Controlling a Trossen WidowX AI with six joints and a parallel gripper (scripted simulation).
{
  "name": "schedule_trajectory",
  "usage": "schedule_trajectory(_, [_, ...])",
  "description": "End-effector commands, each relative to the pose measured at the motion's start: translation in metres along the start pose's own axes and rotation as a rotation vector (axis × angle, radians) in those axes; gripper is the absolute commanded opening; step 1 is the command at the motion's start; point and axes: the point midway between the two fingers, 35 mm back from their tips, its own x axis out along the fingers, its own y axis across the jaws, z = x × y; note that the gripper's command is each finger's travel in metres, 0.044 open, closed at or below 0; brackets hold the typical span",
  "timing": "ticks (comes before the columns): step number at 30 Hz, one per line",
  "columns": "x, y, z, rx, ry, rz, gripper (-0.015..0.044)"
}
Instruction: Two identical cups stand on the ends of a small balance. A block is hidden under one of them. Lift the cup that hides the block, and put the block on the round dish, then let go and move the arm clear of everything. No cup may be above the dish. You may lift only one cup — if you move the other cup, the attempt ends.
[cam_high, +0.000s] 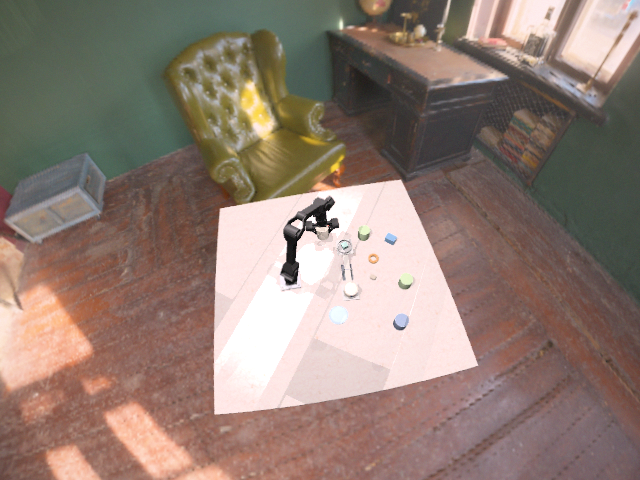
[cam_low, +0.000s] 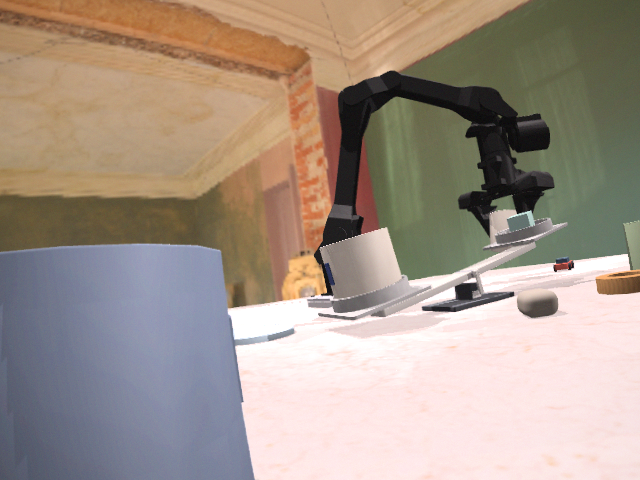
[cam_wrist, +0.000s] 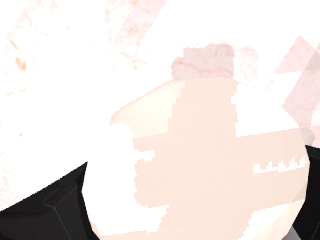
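My gripper (cam_high: 322, 226) (cam_low: 503, 219) (cam_wrist: 182, 148) is shut on a cream cup (cam_high: 322, 234) (cam_low: 497, 222) (cam_wrist: 210, 150). The cup is upright, low, to the left of the balance's raised end in the top view; whether it touches the table is hidden. The pale teal block (cam_high: 344, 245) (cam_low: 519, 221) lies uncovered in the raised pan. The other cream cup (cam_high: 351, 288) (cam_low: 361, 264) stands tilted on the lowered end of the balance (cam_low: 496, 261). The round pale-blue dish (cam_high: 338, 315) (cam_low: 264, 335) lies near that lowered end, with no cup above it.
Green cylinders (cam_high: 363, 233) (cam_high: 405, 281), a blue box (cam_high: 390, 238), an orange ring (cam_high: 373, 255) (cam_low: 617, 283), a grey pebble (cam_high: 373, 277) (cam_low: 537, 302) and a blue cylinder (cam_high: 401, 321) (cam_low: 118, 361) lie right of the balance in the top view. The exterior view shows a small red car (cam_low: 563, 264).
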Motion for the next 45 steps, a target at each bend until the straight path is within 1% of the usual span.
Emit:
schedule_trajectory(1, [-0.002, -0.001, 0.002, 0.016, -0.018, -0.010, 0.0000])
schedule_trajectory(5, [0.008, -0.001, 0.002, 0.016, -0.018, -0.010, 0.0000])
schedule_trajectory(11, [0.036, -0.001, 0.002, 0.016, -0.018, -0.010, 0.0000])
schedule_trajectory(26, [0.055, -0.001, 0.002, 0.016, -0.018, -0.010, 0.0000])
schedule_trajectory(42, [0.049, -0.001, 0.002, 0.015, -0.013, -0.009, 0.0420])
schedule_trajectory(43, [0.040, -0.001, 0.002, 0.015, -0.014, -0.009, 0.0440])
schedule_trajectory(45, [0.010, -0.001, 0.002, 0.015, -0.017, -0.010, 0.0440])
